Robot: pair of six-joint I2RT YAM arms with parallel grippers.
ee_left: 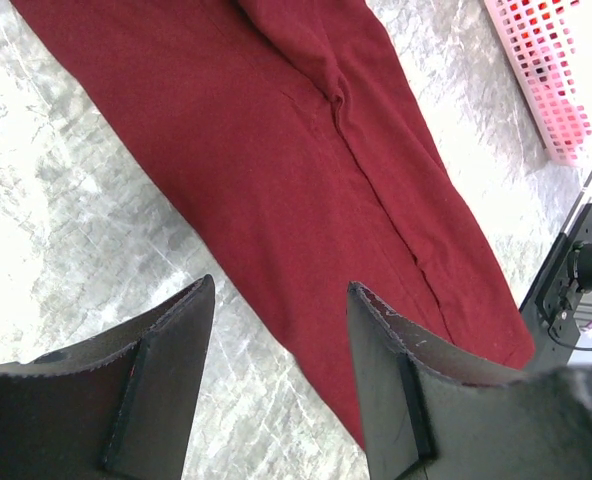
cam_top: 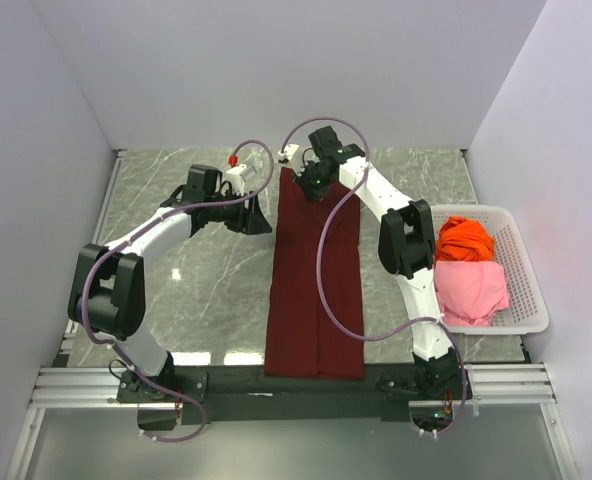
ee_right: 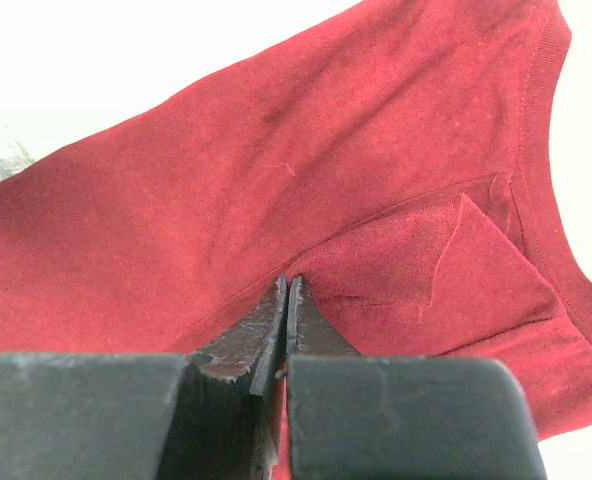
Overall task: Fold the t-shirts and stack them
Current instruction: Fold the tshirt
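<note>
Maroon t-shirt (cam_top: pixel 314 290) lies as a long folded strip down mid-frame. Left gripper (cam_top: pixel 257 216) hangs just left of it, jaws well apart, empty. Right gripper (ee_right: pixel 286 283) is clamped tight at the strip's top end; cloth caught? Can't tell. Orange t-shirt (cam_top: pixel 464 238) and pink t-shirt (cam_top: pixel 469 288) sit in the basket (cam_top: pixel 532 300), right.

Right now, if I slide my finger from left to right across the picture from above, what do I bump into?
The left gripper → dark red t-shirt → white basket, holding the orange t-shirt and the pink t-shirt.
</note>
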